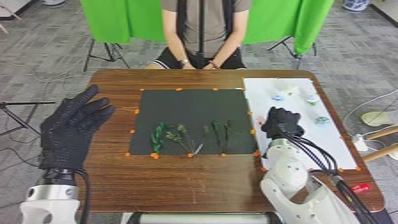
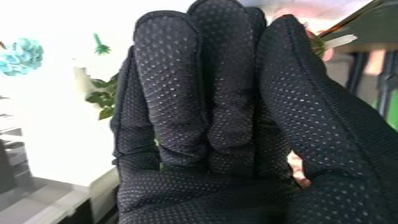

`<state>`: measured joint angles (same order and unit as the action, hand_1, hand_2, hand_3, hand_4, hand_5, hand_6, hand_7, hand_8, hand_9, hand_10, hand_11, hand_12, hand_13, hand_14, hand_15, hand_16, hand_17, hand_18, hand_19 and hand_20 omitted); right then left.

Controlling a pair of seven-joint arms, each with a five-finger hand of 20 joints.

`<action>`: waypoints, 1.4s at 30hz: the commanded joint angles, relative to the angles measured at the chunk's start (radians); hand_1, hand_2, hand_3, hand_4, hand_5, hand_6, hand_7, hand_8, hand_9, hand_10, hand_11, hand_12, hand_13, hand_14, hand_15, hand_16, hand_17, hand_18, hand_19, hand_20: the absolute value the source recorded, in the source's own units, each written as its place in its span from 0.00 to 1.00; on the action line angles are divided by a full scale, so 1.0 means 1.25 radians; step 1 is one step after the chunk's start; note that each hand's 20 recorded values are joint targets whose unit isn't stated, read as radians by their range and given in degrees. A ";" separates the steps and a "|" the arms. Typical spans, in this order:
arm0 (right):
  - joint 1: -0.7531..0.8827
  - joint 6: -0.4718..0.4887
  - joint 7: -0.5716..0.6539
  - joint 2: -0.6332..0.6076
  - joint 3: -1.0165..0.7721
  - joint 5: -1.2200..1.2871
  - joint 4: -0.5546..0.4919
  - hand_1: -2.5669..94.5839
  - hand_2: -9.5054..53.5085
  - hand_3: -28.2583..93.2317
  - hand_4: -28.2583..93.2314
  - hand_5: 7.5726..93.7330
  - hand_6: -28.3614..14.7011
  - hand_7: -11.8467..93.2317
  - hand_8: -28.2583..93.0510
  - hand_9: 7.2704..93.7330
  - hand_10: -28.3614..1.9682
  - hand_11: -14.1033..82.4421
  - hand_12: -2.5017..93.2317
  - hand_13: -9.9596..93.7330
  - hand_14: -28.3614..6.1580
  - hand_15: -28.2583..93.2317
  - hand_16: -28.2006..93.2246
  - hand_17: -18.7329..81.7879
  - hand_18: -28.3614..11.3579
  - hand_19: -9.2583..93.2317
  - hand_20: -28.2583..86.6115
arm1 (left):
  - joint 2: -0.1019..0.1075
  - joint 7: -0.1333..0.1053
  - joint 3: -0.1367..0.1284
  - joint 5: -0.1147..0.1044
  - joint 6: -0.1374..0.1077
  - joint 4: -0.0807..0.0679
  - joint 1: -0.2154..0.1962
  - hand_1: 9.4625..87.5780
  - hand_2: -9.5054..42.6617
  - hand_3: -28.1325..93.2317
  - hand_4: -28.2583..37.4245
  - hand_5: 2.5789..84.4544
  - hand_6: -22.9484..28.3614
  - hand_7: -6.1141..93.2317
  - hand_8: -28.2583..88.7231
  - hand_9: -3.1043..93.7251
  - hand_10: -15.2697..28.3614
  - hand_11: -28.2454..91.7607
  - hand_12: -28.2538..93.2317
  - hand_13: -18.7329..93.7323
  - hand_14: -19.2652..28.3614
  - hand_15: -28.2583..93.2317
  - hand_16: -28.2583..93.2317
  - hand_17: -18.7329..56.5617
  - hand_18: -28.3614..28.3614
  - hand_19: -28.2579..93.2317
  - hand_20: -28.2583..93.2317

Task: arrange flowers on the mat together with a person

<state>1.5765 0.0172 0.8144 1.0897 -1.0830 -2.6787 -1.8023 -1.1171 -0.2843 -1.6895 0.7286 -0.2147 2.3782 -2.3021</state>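
The dark mat (image 1: 182,107) lies mid-table with green stems (image 1: 158,137) and thinner cut stems (image 1: 220,134) along its near part. On the white board (image 1: 298,135) to its right are a blue flower (image 1: 277,98), white flowers (image 1: 290,90) and a teal flower (image 1: 322,120). My right hand (image 1: 284,122) is over the board, close beside a pink flower (image 1: 261,120). In the right wrist view my right hand (image 2: 187,110) has fingers curled together, with pink petals (image 2: 298,167) partly hidden behind it and the teal flower (image 2: 19,57) apart from it. My left hand (image 1: 73,127) is open at the table's left edge.
Orange tape pieces (image 1: 155,156) mark the mat's borders. Black cables (image 1: 324,157) trail along my right arm. The brown table (image 1: 195,185) has wood to the near side of the mat, and a red label (image 1: 360,188) lies at its right near corner.
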 commanded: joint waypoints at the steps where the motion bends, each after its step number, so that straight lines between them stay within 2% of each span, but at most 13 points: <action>1: -0.001 -0.093 -0.068 0.009 0.007 -0.013 -0.040 0.58 0.00 0.79 0.00 0.97 0.72 0.26 0.25 1.00 0.68 0.36 0.30 0.90 0.66 0.66 0.38 0.46 0.25 0.86 0.29 | -0.005 0.010 -0.002 0.010 0.011 -0.001 -0.005 0.17 0.41 0.85 0.00 0.50 0.72 0.17 0.17 0.47 0.92 0.51 0.32 0.45 1.00 0.72 0.12 0.22 1.00 0.90 0.00; 5: -0.051 -0.078 -0.171 0.065 0.061 -0.020 -0.060 0.58 0.00 0.80 0.00 0.96 0.71 0.26 0.25 1.00 0.68 0.36 0.30 0.90 0.66 0.67 0.38 0.45 0.26 0.86 0.29 | -0.001 0.009 0.006 0.013 0.028 -0.003 0.017 0.17 0.41 0.85 0.00 0.50 0.72 0.17 0.17 0.47 0.92 0.51 0.32 0.45 1.00 0.72 0.12 0.22 1.00 0.90 0.00; 6: -0.067 -0.067 -0.198 0.084 0.076 -0.010 -0.063 0.58 0.00 0.80 0.00 0.96 0.71 0.26 0.25 1.00 0.68 0.36 0.30 0.90 0.66 0.67 0.38 0.45 0.26 0.86 0.29 | 0.004 0.006 0.011 0.011 0.031 -0.005 0.025 0.17 0.41 0.85 0.00 0.50 0.71 0.17 0.17 0.47 0.92 0.51 0.32 0.45 1.00 0.72 0.12 0.23 1.00 0.90 0.00; 8: -0.091 -0.048 -0.277 0.129 0.101 -0.022 -0.055 0.58 0.00 0.80 0.00 0.96 0.71 0.26 0.25 1.00 0.68 0.36 0.30 0.90 0.66 0.67 0.38 0.45 0.26 0.86 0.29 | 0.034 -0.011 0.018 -0.002 0.024 -0.004 0.036 0.17 0.41 0.85 0.00 0.50 0.71 0.17 0.17 0.47 0.92 0.51 0.32 0.45 1.00 0.72 0.12 0.23 1.00 0.91 0.00; 16: -0.187 0.018 -0.463 0.265 0.213 -0.038 0.015 0.57 0.00 0.81 0.00 0.96 0.71 0.26 0.26 1.00 0.68 0.35 0.31 0.88 0.65 0.68 0.38 0.44 0.28 0.86 0.29 | 0.069 -0.022 0.034 -0.002 0.042 -0.021 0.118 0.17 0.41 0.85 0.00 0.50 0.71 0.17 0.17 0.47 0.92 0.50 0.32 0.47 1.00 0.70 0.12 0.28 1.00 0.93 0.00; 19: -0.224 0.032 -0.473 0.275 0.254 -0.033 0.043 0.57 0.00 0.81 0.00 0.96 0.71 0.26 0.26 1.00 0.68 0.36 0.31 0.88 0.65 0.68 0.38 0.44 0.28 0.86 0.29 | 0.100 -0.040 0.051 -0.012 0.031 -0.026 0.143 0.17 0.41 0.85 0.00 0.50 0.71 0.17 0.17 0.47 0.92 0.50 0.32 0.47 1.00 0.70 0.12 0.28 1.00 0.94 0.00; 23: -0.257 0.054 -0.475 0.274 0.301 -0.043 0.073 0.57 0.00 0.81 0.00 0.96 0.72 0.26 0.26 1.00 0.68 0.36 0.31 0.88 0.64 0.68 0.38 0.44 0.28 0.86 0.29 | 0.122 -0.052 0.056 -0.018 0.025 -0.026 0.151 0.17 0.40 0.85 0.00 0.50 0.71 0.17 0.17 0.47 0.92 0.50 0.32 0.47 1.00 0.70 0.12 0.29 1.00 0.94 0.00; 24: -0.263 0.064 -0.480 0.279 0.308 -0.054 0.083 0.57 0.00 0.81 0.00 0.96 0.72 0.26 0.26 1.00 0.68 0.36 0.31 0.88 0.64 0.68 0.38 0.43 0.28 0.86 0.29 | 0.137 -0.067 0.058 -0.025 0.012 -0.024 0.146 0.17 0.40 0.85 0.00 0.50 0.71 0.17 0.17 0.47 0.92 0.50 0.32 0.47 1.00 0.70 0.12 0.29 1.00 0.94 0.00; 27: -0.277 0.111 -0.470 0.281 0.324 -0.064 0.093 0.57 0.00 0.81 0.00 0.96 0.72 0.26 0.26 1.00 0.68 0.36 0.31 0.88 0.64 0.69 0.37 0.43 0.28 0.86 0.29 | 0.146 -0.072 0.063 -0.031 0.006 -0.028 0.153 0.17 0.41 0.85 0.00 0.50 0.71 0.17 0.17 0.47 0.92 0.50 0.32 0.47 1.00 0.70 0.13 0.29 1.00 0.94 0.00; 28: -0.282 0.119 -0.467 0.284 0.330 -0.072 0.098 0.57 0.00 0.81 0.00 0.96 0.72 0.26 0.26 1.00 0.68 0.36 0.31 0.88 0.64 0.69 0.37 0.43 0.28 0.86 0.29 | 0.137 -0.062 0.059 -0.026 0.011 -0.029 0.155 0.17 0.41 0.85 0.00 0.50 0.71 0.17 0.17 0.48 0.92 0.50 0.32 0.47 1.00 0.70 0.13 0.29 1.00 0.94 0.00; 32: -0.306 0.144 -0.429 0.284 0.347 -0.054 0.114 0.57 0.00 0.80 0.00 0.95 0.73 0.26 0.25 1.00 0.68 0.36 0.31 0.87 0.64 0.70 0.37 0.43 0.28 0.86 0.29 | 0.137 -0.047 0.070 -0.027 0.026 -0.038 0.175 0.17 0.41 0.85 0.00 0.50 0.71 0.17 0.17 0.48 0.92 0.50 0.32 0.47 1.00 0.70 0.13 0.29 1.00 0.94 0.00; 37: -0.323 0.164 -0.396 0.272 0.374 -0.045 0.126 0.56 0.00 0.80 0.00 0.94 0.73 0.27 0.25 1.00 0.68 0.37 0.31 0.86 0.63 0.71 0.37 0.43 0.28 0.86 0.29 | 0.143 -0.060 0.072 -0.047 0.036 -0.037 0.168 0.18 0.41 0.85 0.00 0.50 0.71 0.17 0.17 0.48 0.92 0.50 0.32 0.47 1.00 0.69 0.13 0.29 1.00 0.94 0.00; 42: -0.313 0.184 -0.405 0.275 0.370 -0.067 0.127 0.55 0.00 0.80 0.00 0.93 0.73 0.27 0.24 1.00 0.68 0.37 0.31 0.85 0.63 0.72 0.37 0.42 0.27 0.86 0.30 | 0.143 -0.059 0.070 -0.045 0.030 -0.037 0.164 0.17 0.41 0.85 0.00 0.50 0.71 0.17 0.17 0.48 0.92 0.50 0.32 0.47 1.00 0.70 0.13 0.28 1.00 0.94 0.00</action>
<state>1.1791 0.2149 0.3254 1.4330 -0.6150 -2.7346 -1.6440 -0.9346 -0.3607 -1.5997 0.6855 -0.1845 2.3357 -2.0799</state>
